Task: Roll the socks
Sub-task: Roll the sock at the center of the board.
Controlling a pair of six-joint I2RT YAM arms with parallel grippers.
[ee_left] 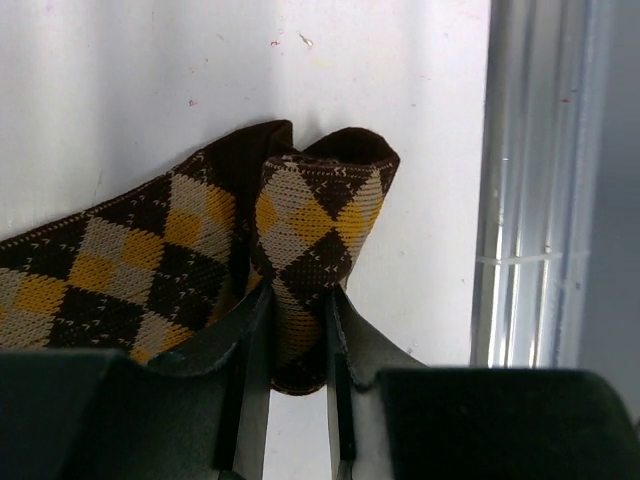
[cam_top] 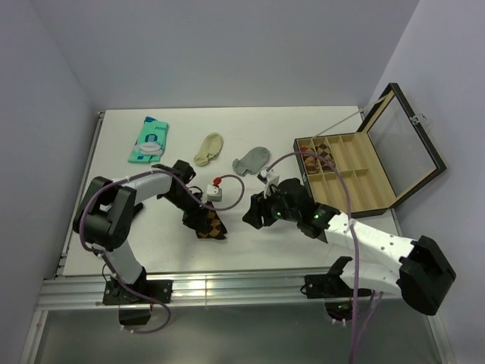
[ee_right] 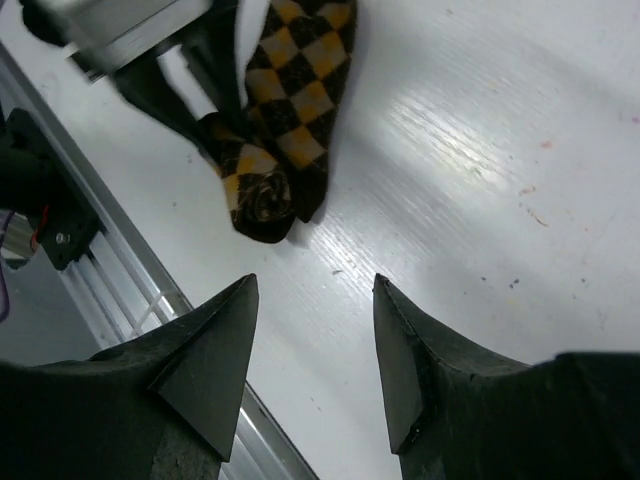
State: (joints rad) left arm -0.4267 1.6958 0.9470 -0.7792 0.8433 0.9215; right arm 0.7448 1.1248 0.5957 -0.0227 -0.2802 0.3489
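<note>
The dark-brown argyle sock [cam_top: 212, 227] lies near the table's front, its end rolled into a tight coil. My left gripper [cam_top: 198, 218] is shut on that rolled end; in the left wrist view the roll [ee_left: 318, 225] sits pinched between my jaws and the flat length [ee_left: 120, 270] runs off to the left. My right gripper [cam_top: 255, 215] is open and empty just right of the sock; in the right wrist view the sock [ee_right: 275, 120] lies ahead of my fingertips [ee_right: 228, 320]. A cream ankle sock [cam_top: 209, 149] and a grey ankle sock [cam_top: 251, 160] lie flat further back.
A teal-and-white packet [cam_top: 149, 139] lies at the back left. An open wooden compartment box [cam_top: 356, 173] with a glass lid stands at the right, two rolled argyle socks [cam_top: 314, 155] in it. The aluminium rail [cam_top: 227, 287] runs along the front edge.
</note>
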